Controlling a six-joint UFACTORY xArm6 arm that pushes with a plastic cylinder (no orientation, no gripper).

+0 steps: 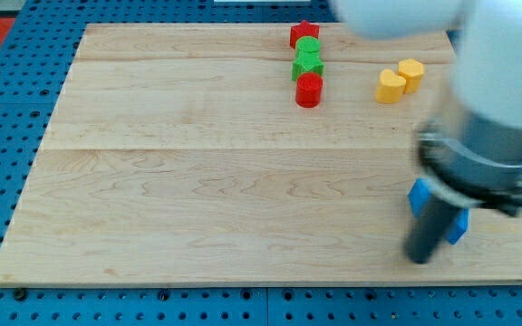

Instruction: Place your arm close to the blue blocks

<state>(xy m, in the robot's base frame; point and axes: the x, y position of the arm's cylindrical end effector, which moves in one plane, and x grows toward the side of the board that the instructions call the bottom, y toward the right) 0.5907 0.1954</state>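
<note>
Two blue blocks sit at the board's lower right, partly hidden by the arm: one (418, 196) shows to the left of the rod, the other (459, 225) to its right. Their shapes cannot be made out. My tip (420, 258) is moving fast, low over the board, just below and between them, with a clear gap to the right one. The blurred arm body covers the upper right of the view.
A red star block (304, 34), a green round block (308, 47), a green block (307, 65) and a red cylinder (308, 90) form a column at the top middle. A yellow heart block (390, 87) and a yellow hexagon block (411, 73) lie at the top right. The wooden board (198, 181) lies on blue pegboard.
</note>
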